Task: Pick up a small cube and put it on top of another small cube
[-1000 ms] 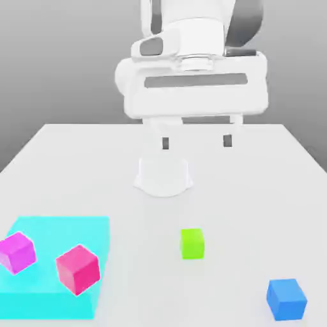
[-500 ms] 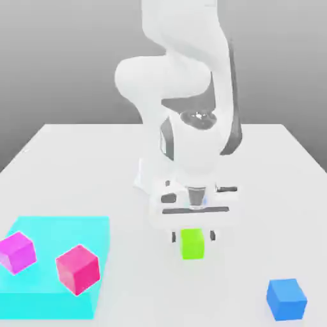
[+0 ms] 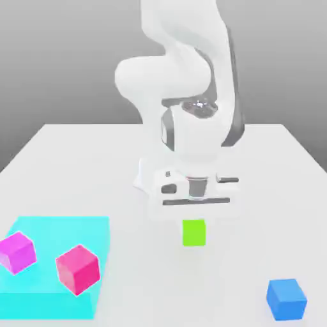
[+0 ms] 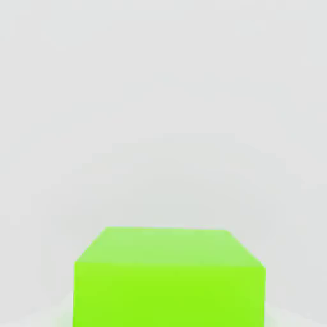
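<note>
The gripper [image 3: 194, 220], in the centre of the exterior view just below the white arm [image 3: 182, 83], points straight down and is closed tight on the lime-green cube [image 3: 194, 232], which hangs directly beneath the hand slightly below the frame's middle. The cube sits square, one flat face toward the camera and its edges upright and level, with no long axis to speak of; the hand view has it [image 4: 169, 278] low in the frame. The bright blue cube [image 3: 286, 299] rests on the white table [image 3: 268, 191] at lower right, well apart, and two pink cubes [image 3: 78, 269] lie on the cyan mat [image 3: 60, 230] at lower left.
</note>
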Motion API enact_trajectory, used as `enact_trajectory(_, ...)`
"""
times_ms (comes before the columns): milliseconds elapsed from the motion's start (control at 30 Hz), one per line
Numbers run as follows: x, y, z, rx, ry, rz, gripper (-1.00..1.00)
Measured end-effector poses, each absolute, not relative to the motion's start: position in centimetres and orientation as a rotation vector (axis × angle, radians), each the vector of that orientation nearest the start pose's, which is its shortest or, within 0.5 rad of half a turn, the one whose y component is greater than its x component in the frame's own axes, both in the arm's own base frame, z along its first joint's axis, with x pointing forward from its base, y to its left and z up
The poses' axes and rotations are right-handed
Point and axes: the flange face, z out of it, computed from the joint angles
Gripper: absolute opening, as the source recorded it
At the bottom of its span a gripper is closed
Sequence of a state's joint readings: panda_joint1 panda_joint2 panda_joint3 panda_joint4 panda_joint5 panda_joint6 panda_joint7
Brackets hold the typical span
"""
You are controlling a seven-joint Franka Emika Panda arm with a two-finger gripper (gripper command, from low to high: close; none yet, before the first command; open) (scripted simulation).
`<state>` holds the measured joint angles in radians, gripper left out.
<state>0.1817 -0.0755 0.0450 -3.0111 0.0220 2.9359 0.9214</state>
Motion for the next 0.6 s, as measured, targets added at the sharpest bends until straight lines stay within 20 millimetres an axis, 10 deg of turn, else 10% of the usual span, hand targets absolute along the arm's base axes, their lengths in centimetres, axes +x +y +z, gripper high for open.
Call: enact_trajectory(600,44.8,22.1,24.1,-3.135,-0.213,0.002,-1.00)
